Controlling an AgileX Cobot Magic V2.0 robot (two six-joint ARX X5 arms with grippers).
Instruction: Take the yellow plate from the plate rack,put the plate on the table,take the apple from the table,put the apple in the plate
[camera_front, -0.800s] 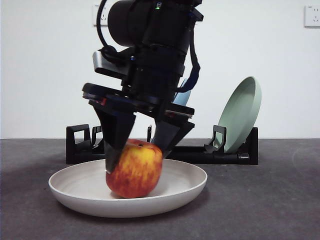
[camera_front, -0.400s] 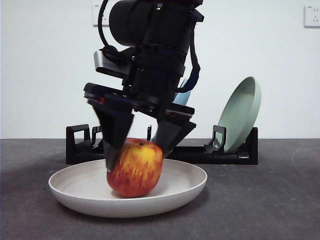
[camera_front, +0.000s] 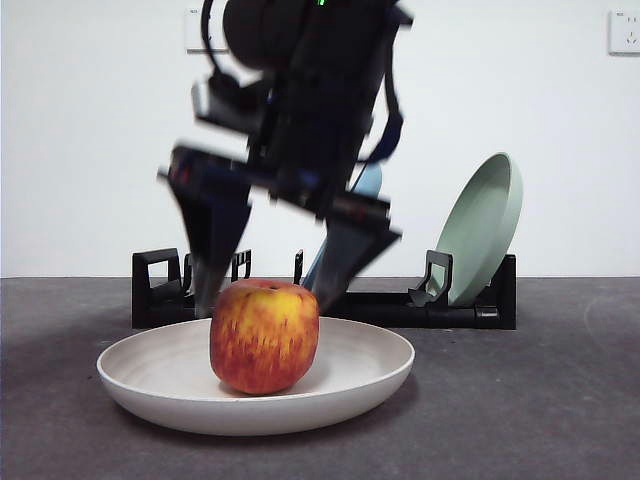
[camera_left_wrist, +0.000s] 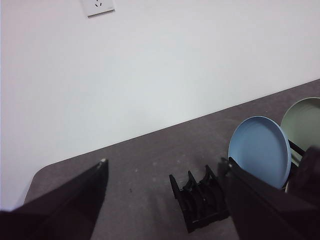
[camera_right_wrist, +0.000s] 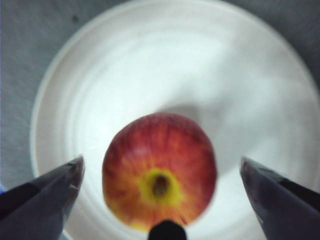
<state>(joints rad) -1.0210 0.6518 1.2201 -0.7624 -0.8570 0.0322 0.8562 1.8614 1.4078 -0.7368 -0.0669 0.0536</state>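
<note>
- The apple (camera_front: 264, 336) sits upright in the yellow plate (camera_front: 380, 372), stem dimple facing up, and the plate lies flat on the table (camera_front: 560, 400).
- My right gripper (camera_front: 268, 298) hangs just above the apple, jaws spread wide to either side, holding nothing.
- My left gripper (camera_left_wrist: 165, 165) waits open and empty, looking toward the plate rack (camera_left_wrist: 200, 197).
- I judge the apple firm, smooth, fairly weighty, prone to rolling; I'd pinch across its widest belly.

Even, bright indoor light fills all views: in the front view the arm (camera_front: 300, 120) is motion-blurred above a sharp apple (camera_front: 264, 336), while the right wrist view is soft, its plate (camera_right_wrist: 260, 90) washed out by glare.
</note>
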